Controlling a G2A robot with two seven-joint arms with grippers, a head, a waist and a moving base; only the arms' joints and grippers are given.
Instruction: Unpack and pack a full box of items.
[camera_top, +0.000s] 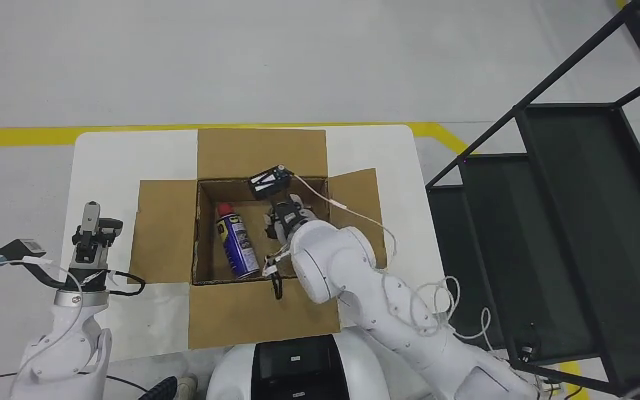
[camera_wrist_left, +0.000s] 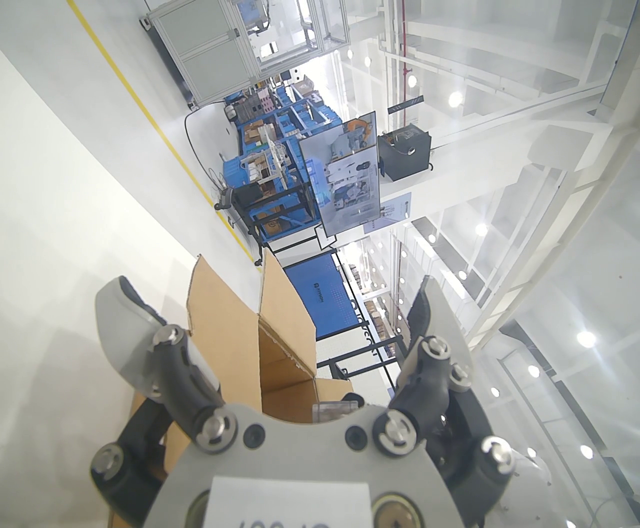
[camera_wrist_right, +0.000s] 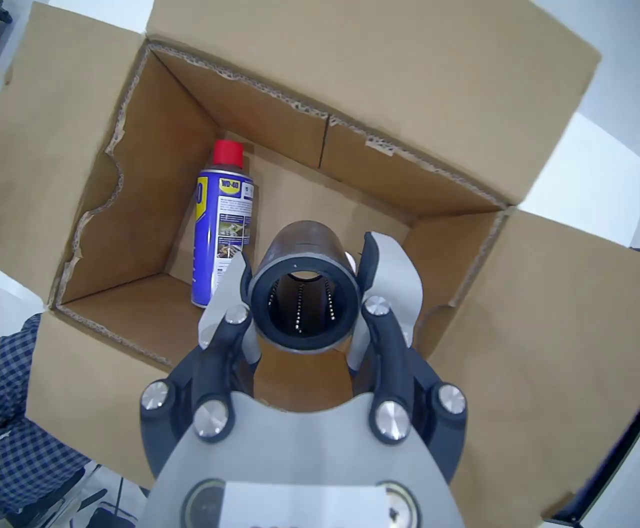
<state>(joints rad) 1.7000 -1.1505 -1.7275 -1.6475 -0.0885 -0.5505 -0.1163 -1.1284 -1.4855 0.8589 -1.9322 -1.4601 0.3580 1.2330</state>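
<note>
The jaws of the right gripper (camera_wrist_right: 305, 255) are closed on a dark metal cylinder (camera_wrist_right: 302, 240) with a hollow middle, one finger on each side. It is held above the inside of the open cardboard box (camera_top: 262, 155), in its right part. A blue spray can (camera_wrist_right: 222, 235) with a red cap is in the left part. The left gripper (camera_wrist_left: 272, 300) has its jaws wide apart and holds nothing, over the white table (camera_top: 110, 170) left of the box.

Bright, even overhead light, round ceiling lamps (camera_wrist_left: 586, 339) flaring white in the left wrist view, soft shadow inside the cardboard box (camera_wrist_right: 260, 115), white table (camera_top: 110, 170) washed bright, straight lines bowing at wrist-view edges
</note>
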